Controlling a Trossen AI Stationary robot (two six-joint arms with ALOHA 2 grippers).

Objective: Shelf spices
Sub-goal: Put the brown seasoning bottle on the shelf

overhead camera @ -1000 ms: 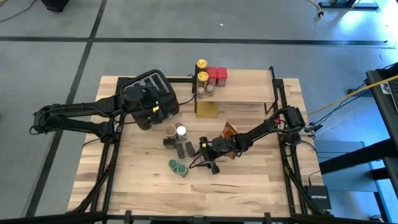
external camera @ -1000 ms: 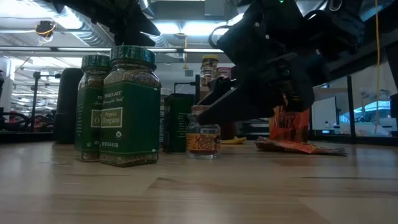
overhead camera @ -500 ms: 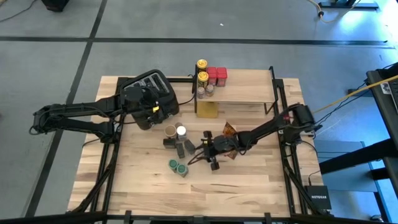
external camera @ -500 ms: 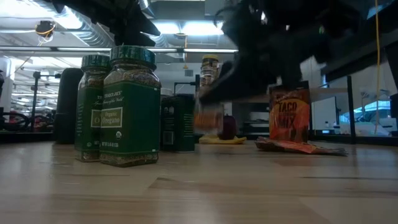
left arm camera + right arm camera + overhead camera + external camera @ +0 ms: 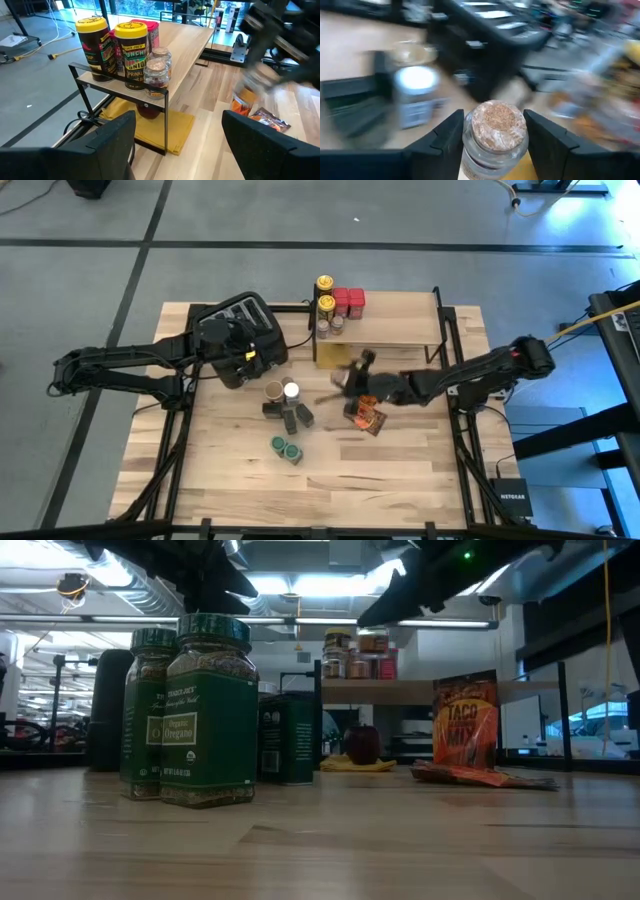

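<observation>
My right gripper (image 5: 343,383) hangs in the air in front of the shelf (image 5: 395,330), shut on a small glass jar (image 5: 496,135) with a tan cork-like top. The shelf's plank carries yellow-lidded jars (image 5: 325,292), red tins (image 5: 349,302) and small jars (image 5: 157,70). On the table stand two green-lidded jars (image 5: 287,448), dark tins (image 5: 290,417), and a white-lidded (image 5: 291,390) and a tan-lidded jar (image 5: 273,390). Foil packets (image 5: 369,417) lie beside them. My left gripper (image 5: 182,145) waits open over the black toaster (image 5: 240,315). My right gripper pinches the small jar's glass body (image 5: 470,150), just under its top, between the two fingers, one on each side. The fingers reach in from the table's right, slanting slightly down. The jar stands upright in the hold, lifted clear of the table.
A yellow cloth (image 5: 333,357) lies under the shelf's left end. A Taco Mix packet (image 5: 465,725) stands upright on the table, with flat packets (image 5: 480,777) in front of it. The shelf's right half (image 5: 410,315) is bare wood.
My right gripper has risen from the table with the small jar and gone toward the far edge, toward the shelf. It has swung round sideways toward the shelf. The jar, which stood among the dark tins, is now lifted clear.
</observation>
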